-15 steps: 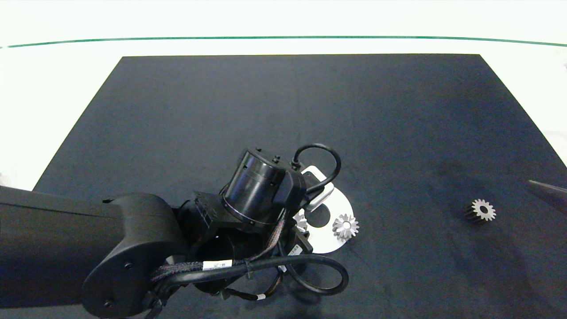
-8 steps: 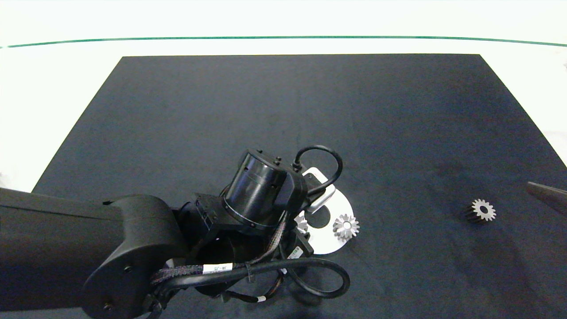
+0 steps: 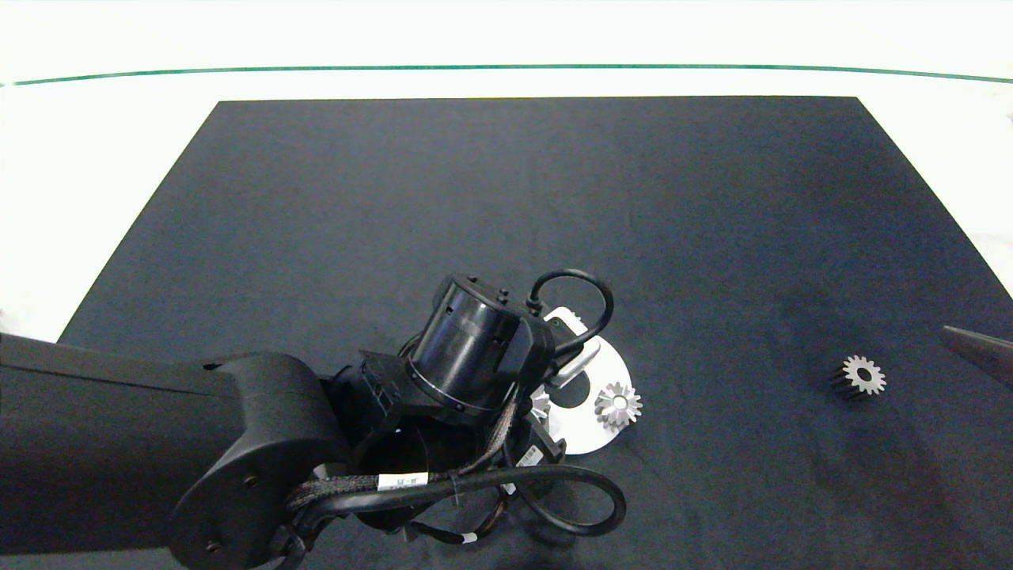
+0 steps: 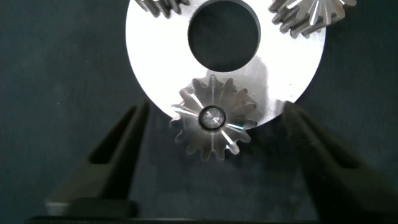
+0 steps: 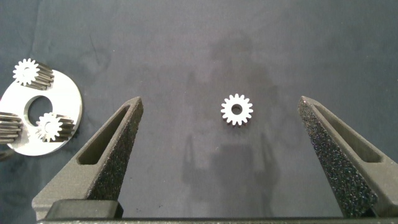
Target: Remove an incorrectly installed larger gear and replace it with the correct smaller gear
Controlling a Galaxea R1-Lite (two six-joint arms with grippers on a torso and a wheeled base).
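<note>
The larger gear (image 4: pixel 213 134), silvery with long pointed teeth, sits on the rim of a flat white ring plate (image 4: pixel 155 56). My left gripper (image 4: pixel 216 107) is open around it, one finger on each side, neither touching. In the head view the left arm covers the left part of the plate (image 3: pixel 584 434). The smaller gear (image 3: pixel 861 375), with short stubby teeth, lies alone on the black mat at the right. My right gripper (image 5: pixel 219 104) hangs open above that gear (image 5: pixel 237 110); only a fingertip (image 3: pixel 977 350) shows in the head view.
Two more gears sit on the plate: one with pointed teeth (image 3: pixel 617 405) and one with a dark flank (image 5: pixel 28 71). The black mat (image 3: pixel 514 198) covers the white table, with a green line along the far side.
The left arm and wrist have shifted slightly right and towards the table's near edge over the plate. The gears, the plate and the right gripper have not moved.
</note>
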